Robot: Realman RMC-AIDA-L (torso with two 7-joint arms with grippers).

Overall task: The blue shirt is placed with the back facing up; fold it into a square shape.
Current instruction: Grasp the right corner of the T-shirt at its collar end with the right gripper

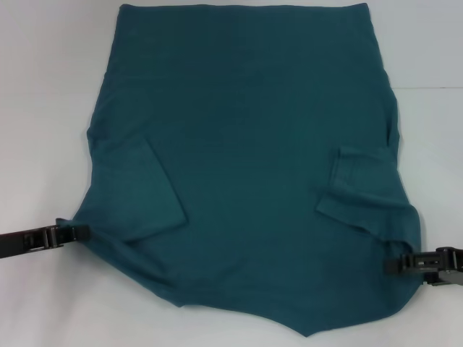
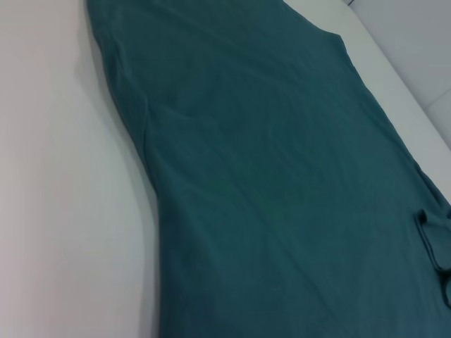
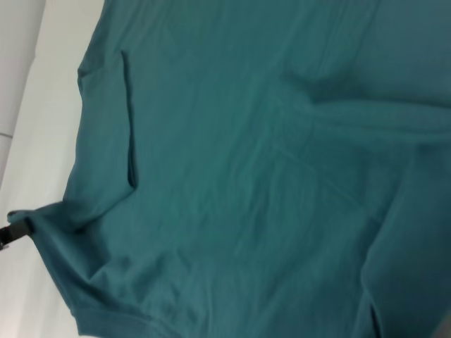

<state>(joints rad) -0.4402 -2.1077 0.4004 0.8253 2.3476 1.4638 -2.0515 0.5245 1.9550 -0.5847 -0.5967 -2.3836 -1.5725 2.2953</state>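
The blue shirt (image 1: 253, 166) lies spread over the middle of the white bench (image 1: 43, 87), plain side up, no lettering showing. Its straight edge runs along the far side, and both sleeves are folded in over the body: one flap sits on the left half, a smaller one on the right. The near edge comes down to a loose point close to the robot, with the cloth wrinkled and pulled taut toward each lower corner.

At the left corner, the left gripper (image 1: 78, 233) is low at the bench, closed on the edge of the blue shirt, the fabric drawn into a small peak at its tips. Across on the other side, the right gripper (image 1: 394, 263) is low at the opposite lower edge, its jaws wide open and not yet closed on the cloth.

The left wrist view shows only the long side of the shirt against the bench. In the right wrist view, the left gripper is a dark tip at the far corner of the cloth.
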